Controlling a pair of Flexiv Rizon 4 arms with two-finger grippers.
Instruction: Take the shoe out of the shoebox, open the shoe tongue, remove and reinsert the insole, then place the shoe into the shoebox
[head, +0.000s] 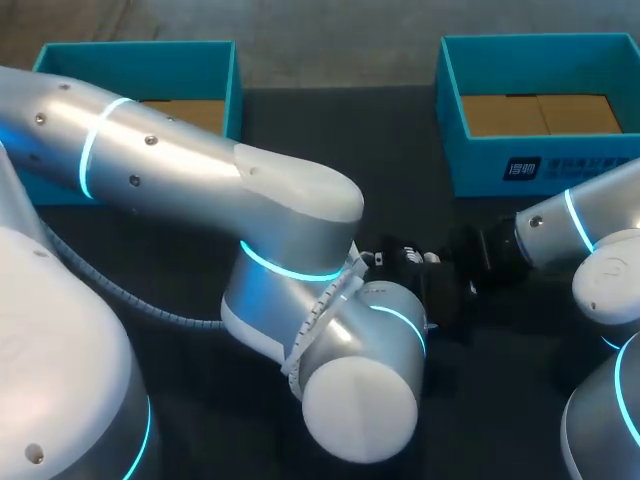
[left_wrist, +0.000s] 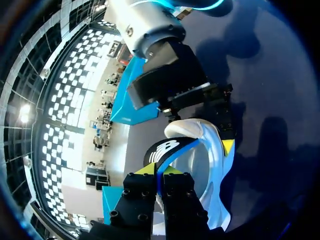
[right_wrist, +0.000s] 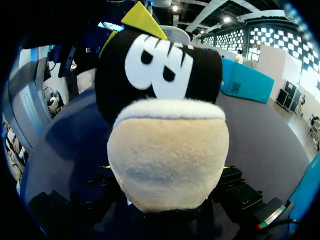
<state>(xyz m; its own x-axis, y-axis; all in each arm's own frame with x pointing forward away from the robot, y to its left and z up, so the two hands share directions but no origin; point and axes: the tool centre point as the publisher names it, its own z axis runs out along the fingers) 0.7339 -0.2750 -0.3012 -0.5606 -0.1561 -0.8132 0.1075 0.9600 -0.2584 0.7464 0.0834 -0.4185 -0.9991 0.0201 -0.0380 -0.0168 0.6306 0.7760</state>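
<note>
- While the white trainer with blue trim (left_wrist: 212, 165) is out of the teal cardboard shoebox (head: 447, 100) at the far right, it is held between my arms over the dark worktop (head: 400, 140), so the first step looks done.
- The left hand (left_wrist: 159, 170) has its yellow tips pinched almost together on the black logo tongue (left_wrist: 164, 149); opening the tongue seems to be the step in hand.
- The right hand (left_wrist: 199, 132) stands wide, a finger on either side of the trainer, apparently clamping it.
- No insole shows outside the trainer, so removing it, reinserting it and reboxing appear still to come.
</note>
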